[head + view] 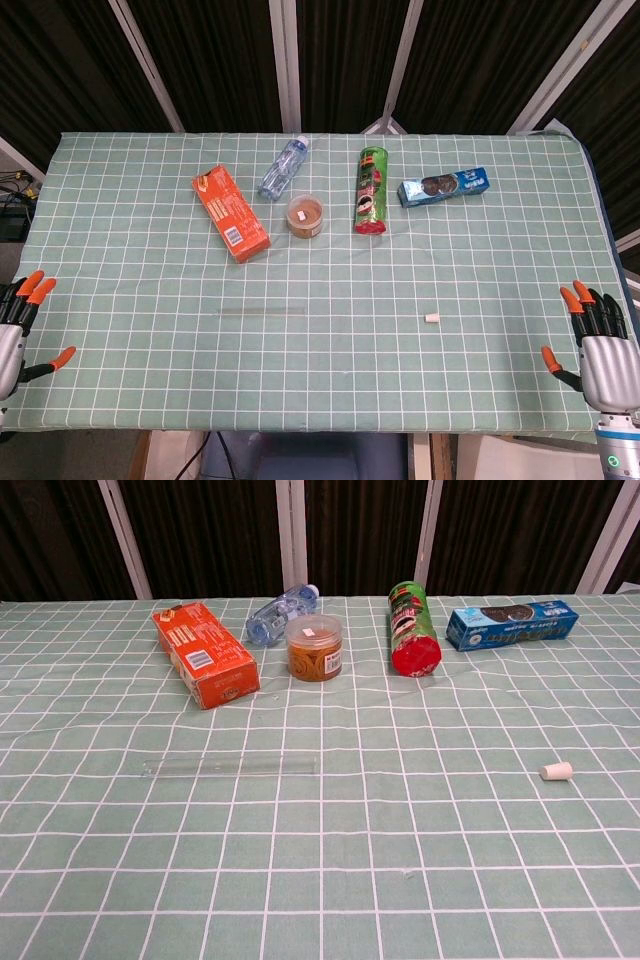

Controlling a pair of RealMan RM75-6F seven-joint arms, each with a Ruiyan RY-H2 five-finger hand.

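Pictured at the near corners of a desk [120, 390] under a green checked cloth: left hand [22, 325] and right hand [598, 345], both with fingers spread apart and holding nothing, orange fingertips pointing up, each raised above the desk's height. Seen in the head view only; out of frame in the chest view. Nearest the right hand, inward and slightly ahead of it: a small white stopper [432, 318] lying alone on the cloth, well clear of the fingers. Farther inward, between the two hands and roughly level with the stopper: a clear glass tube [262, 312] lying flat, crosswise, touching nothing else. Far ahead of both hands, in a loose row across the desk's back half: an orange box [231, 212] lying flat, closest to the left hand's side; beside it a water bottle [284, 167] on its side, cap pointing away; just in front of the bottle a small round jar [306, 215] standing upright with a clear lid and brown contents; next to that a green can [372, 190] on its side, red end toward the hands; and, toward the right hand's side, a blue biscuit pack [443, 187] lying flat. All five well apart from either hand. Behind the desk: dark curtains and pale frame bars.
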